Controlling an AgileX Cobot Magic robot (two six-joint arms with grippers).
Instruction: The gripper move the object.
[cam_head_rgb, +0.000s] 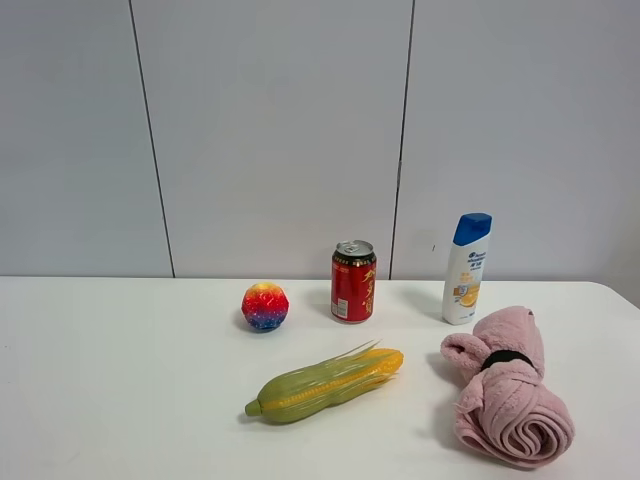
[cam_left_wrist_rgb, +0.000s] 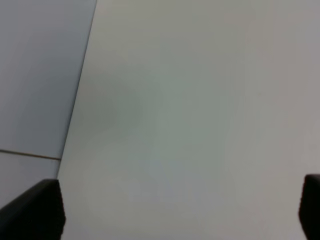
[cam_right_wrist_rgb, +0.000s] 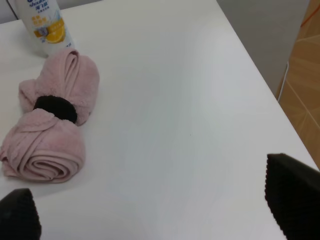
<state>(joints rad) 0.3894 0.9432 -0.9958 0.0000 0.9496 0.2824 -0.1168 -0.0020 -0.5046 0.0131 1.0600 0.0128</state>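
Observation:
On the white table lie a toy corn cob at the front middle and a rolled pink towel with a black band at the front right. A multicoloured ball, a red can and a white shampoo bottle with a blue cap stand behind them. Neither gripper shows in the exterior view. My left gripper is open and empty over bare table. My right gripper is open and empty, with the towel and the bottle off to one side.
A grey panelled wall stands behind the table. In the right wrist view the table's right edge drops off to the floor and a wooden surface. In the left wrist view the table edge meets the grey wall.

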